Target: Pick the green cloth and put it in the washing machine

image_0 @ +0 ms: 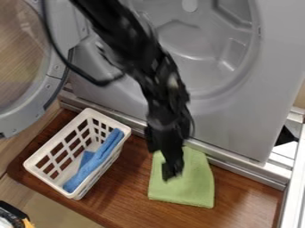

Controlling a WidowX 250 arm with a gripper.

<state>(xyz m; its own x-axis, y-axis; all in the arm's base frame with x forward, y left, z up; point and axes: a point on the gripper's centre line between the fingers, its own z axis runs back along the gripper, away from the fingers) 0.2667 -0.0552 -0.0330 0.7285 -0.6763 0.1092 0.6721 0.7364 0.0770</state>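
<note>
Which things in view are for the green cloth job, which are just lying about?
Job:
green cloth, on the wooden board
hand, at the cloth
washing machine, door open

Lying about:
white basket
blue cloth, in the basket

Basket (pixel 48 181): on the board (pixel 128 196), left of the loose cloth (pixel 191 187)
Inner cloth (pixel 96 162): in the basket
Loose cloth: on the board, before the machine (pixel 235 122)
Door (pixel 25 116): left of the machine
</note>
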